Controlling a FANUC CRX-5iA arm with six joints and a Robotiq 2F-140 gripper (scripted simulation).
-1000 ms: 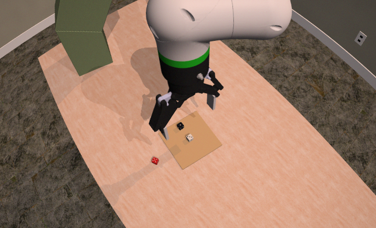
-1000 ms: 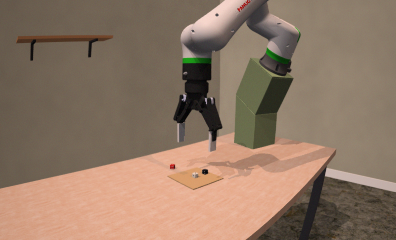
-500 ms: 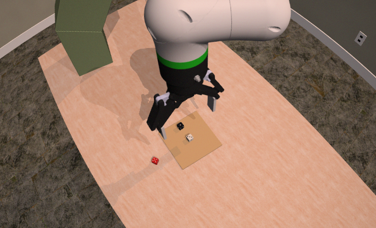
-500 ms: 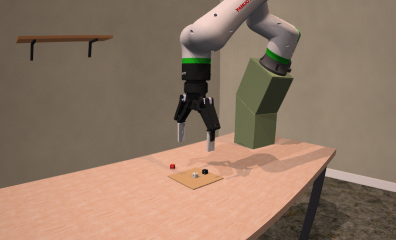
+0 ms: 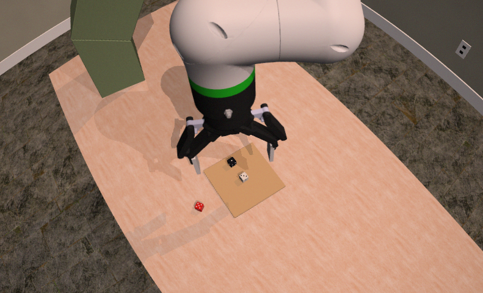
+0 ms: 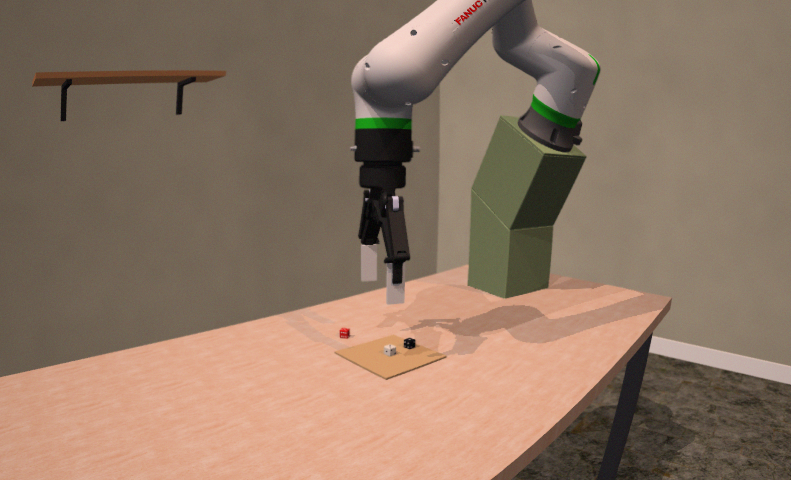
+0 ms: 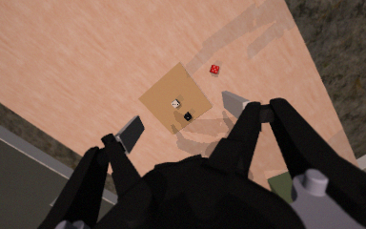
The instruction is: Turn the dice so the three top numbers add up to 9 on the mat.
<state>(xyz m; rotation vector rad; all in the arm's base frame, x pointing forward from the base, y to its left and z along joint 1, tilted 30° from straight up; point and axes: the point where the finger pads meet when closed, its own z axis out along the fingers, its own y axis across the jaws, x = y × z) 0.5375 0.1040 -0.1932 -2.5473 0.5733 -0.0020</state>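
Observation:
A tan square mat (image 5: 251, 198) (image 6: 381, 365) (image 7: 168, 91) lies flat on the wooden table (image 5: 309, 217) (image 6: 209, 386) (image 7: 75, 57). A black die (image 5: 231, 162) (image 6: 409, 342) (image 7: 188, 115) and a white die (image 5: 243, 176) (image 6: 389, 350) (image 7: 175, 103) lie flat on the mat, apart from each other. A red die (image 5: 199, 206) (image 6: 344, 333) (image 7: 214, 69) lies on the bare table beside the mat. My gripper (image 5: 233, 163) (image 6: 382, 284) (image 7: 180, 111) is wide open and empty, hanging high above the mat's edge near the black die. The pips are too small to read.
The arm's green pedestal (image 5: 107, 39) (image 6: 518, 214) stands at the table's far end. A wall shelf (image 6: 125, 77) hangs well away from the table. The table's edges fall off to a stone floor (image 5: 36, 181).

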